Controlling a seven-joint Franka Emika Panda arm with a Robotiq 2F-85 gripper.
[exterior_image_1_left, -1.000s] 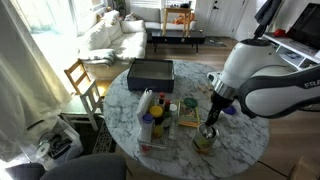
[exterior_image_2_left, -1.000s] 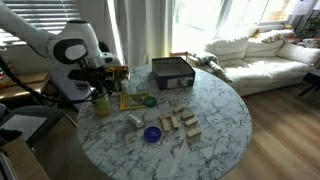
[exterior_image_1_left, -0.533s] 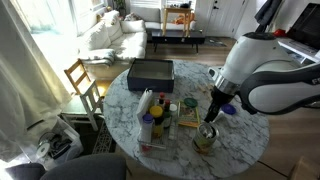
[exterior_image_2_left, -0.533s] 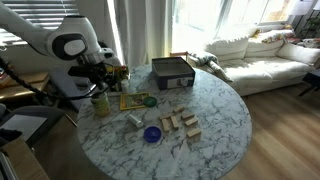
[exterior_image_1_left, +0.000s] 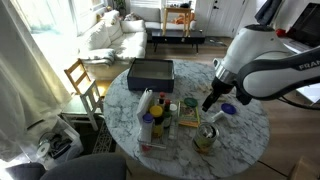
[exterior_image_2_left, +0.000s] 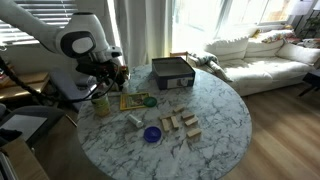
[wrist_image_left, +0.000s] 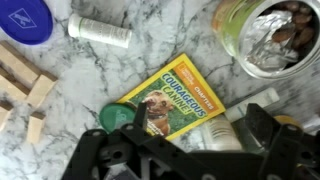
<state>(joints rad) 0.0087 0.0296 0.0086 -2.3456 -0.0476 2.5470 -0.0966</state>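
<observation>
While the gripper (exterior_image_1_left: 208, 103) hangs above the table (exterior_image_1_left: 248, 140) with its jaws spread wide and nothing between them, the can (exterior_image_1_left: 204, 138) stands upright just beside the book (wrist_image_left: 172, 100), off one corner, clear of the fingers. Foil lines the can's open mouth, and brown pieces lie inside. In the wrist view the gripper is over the book's near edge. A green lid (wrist_image_left: 118, 117) lies just beside the book's opposite corner. A white tube (wrist_image_left: 100, 32) lies near the book's long side, with a blue lid (wrist_image_left: 25, 20) farther past it. Wooden blocks (wrist_image_left: 25, 85) lie well apart from the book, beyond the green lid. A dark box (exterior_image_2_left: 172, 72) stands behind the book in an exterior view.
</observation>
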